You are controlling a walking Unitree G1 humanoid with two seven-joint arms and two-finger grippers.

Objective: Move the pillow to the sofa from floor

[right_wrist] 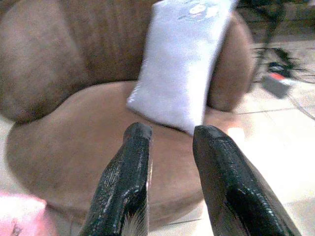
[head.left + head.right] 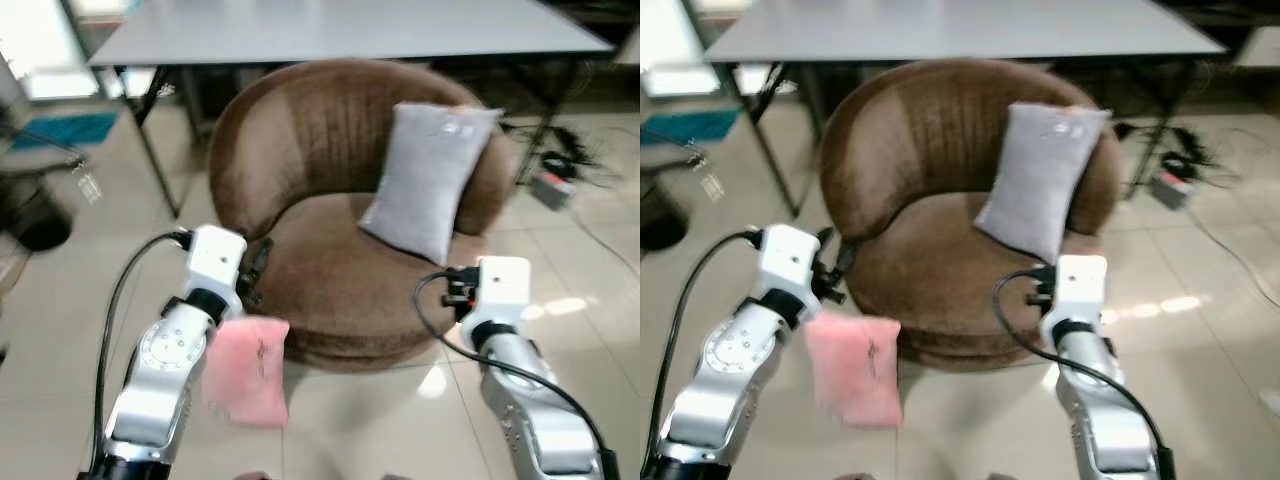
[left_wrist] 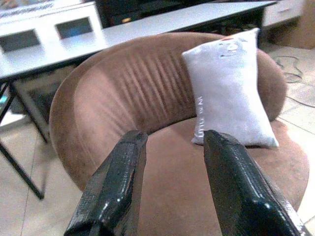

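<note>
A grey pillow (image 2: pixel 428 180) leans upright against the back of the round brown sofa (image 2: pixel 330 290), on the right side of its seat. A pink pillow (image 2: pixel 247 370) is low at the sofa's front base, under my left forearm; it is blurred, and I cannot tell whether it rests on the floor. My left gripper (image 3: pixel 174 140) is open and holds nothing, just short of the sofa's left front edge. Open and holding nothing too, my right gripper (image 1: pixel 172 130) hovers by the seat's right front edge, pointing at the grey pillow (image 1: pixel 179 59). A corner of the pink pillow (image 1: pixel 19 216) shows in the right wrist view.
A grey table (image 2: pixel 340 30) with black legs stands right behind the sofa. Cables and a small device (image 2: pixel 553 185) lie on the tiled floor to the right. A dark round object (image 2: pixel 35 215) and a teal mat (image 2: pixel 70 128) are at the far left.
</note>
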